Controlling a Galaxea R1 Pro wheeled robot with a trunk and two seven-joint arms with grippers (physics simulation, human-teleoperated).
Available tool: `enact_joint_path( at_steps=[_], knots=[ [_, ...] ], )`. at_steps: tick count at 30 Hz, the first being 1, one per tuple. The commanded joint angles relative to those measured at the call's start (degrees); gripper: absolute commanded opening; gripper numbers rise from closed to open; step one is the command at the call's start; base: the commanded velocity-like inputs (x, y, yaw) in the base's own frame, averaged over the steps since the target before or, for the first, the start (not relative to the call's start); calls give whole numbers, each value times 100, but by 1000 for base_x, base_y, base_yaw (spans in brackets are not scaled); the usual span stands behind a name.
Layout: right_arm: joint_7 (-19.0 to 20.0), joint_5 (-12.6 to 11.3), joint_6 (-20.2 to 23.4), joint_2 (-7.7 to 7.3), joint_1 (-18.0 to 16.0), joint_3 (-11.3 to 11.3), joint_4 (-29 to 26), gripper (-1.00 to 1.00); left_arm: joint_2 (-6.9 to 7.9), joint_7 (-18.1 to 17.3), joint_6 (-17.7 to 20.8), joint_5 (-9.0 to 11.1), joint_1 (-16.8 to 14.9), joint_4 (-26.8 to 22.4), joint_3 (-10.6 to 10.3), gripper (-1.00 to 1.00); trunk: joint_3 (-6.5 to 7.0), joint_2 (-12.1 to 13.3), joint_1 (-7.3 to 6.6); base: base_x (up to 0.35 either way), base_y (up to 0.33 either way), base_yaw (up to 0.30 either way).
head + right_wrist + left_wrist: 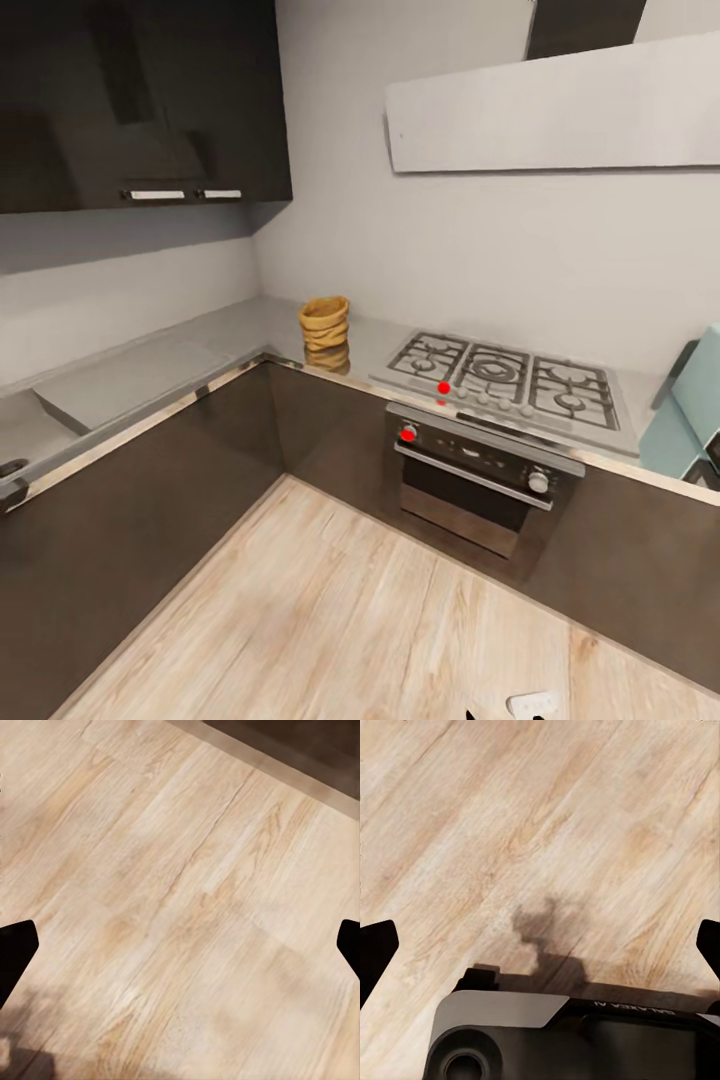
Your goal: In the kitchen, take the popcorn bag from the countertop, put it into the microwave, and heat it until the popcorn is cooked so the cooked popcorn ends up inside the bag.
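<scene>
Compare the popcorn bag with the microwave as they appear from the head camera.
The popcorn bag is golden-brown and crumpled; the microwave is pale mint-blue and boxy. The bag is in full view near the countertop's inner corner, left of the hob; the microwave is cut off by the picture's right edge. Both stand on the countertop.

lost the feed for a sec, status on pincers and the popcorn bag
Both pincers open, empty, hanging over the wood floor. Popcorn bag upright on countertop, left of hob. Microwave at right edge.
</scene>
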Motion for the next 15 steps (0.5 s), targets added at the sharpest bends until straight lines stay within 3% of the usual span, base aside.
enact_joint_path(
  at_steps=[1,7,12,15],
  knots=[
    [12,-9,-18,-4,-4,16,4,100,-2,4,-18,6,-4,4,15,100,12,37,-22,0,0,0],
    [8,33,-11,-32,62,59,59,100,3,1,-18,19,-5,4,16,100,120,277,-154,201,0,0],
    [5,44,-18,-102,93,71,940,100,-3,3,-18,3,-5,4,12,100,209,478,-264,63,0,0],
    [-1,44,-18,-158,99,73,1067,100,0,4,-18,4,-5,4,14,100,263,598,-329,241,0,0]
  ],
)
